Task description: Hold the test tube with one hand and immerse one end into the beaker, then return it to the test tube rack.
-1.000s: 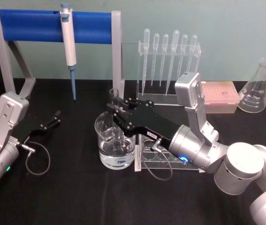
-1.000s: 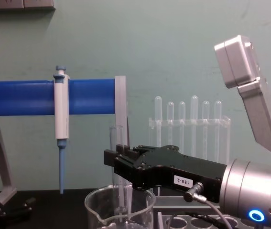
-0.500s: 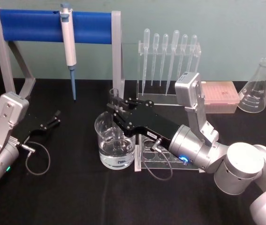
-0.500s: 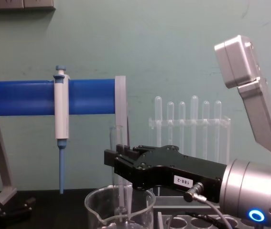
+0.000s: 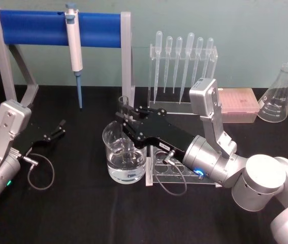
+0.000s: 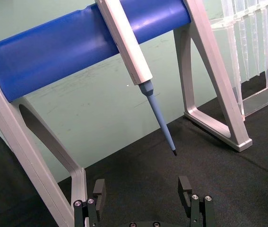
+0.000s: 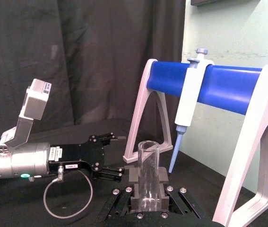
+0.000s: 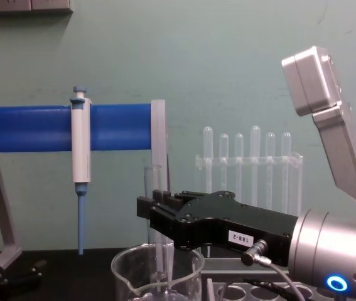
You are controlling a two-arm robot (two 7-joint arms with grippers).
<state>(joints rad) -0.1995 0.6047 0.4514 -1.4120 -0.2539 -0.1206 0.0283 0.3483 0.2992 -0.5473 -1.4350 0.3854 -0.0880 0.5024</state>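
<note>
Black right end effector (image 5: 125,113) grips clear glass test tube (image 8: 153,182) upright, tip inside wide glass beaker (image 5: 116,168). Clear rack (image 5: 150,173) sits just beside, toward worktop's (image 5: 83,213) right edge. Left end effector (image 6: 142,185) idles wide.

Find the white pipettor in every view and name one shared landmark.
Head view: pipettor hangs back left, tip down.
Chest view: pipettor upright, left of centre.
Left wrist view: pipettor slanting across the blue bar.
Right wrist view: pipettor beyond the test tube.
Shared landmark: the blue bar holding it.

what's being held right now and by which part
The right gripper holds the test tube around its middle, below the open rim. The left gripper holds nothing.
</note>
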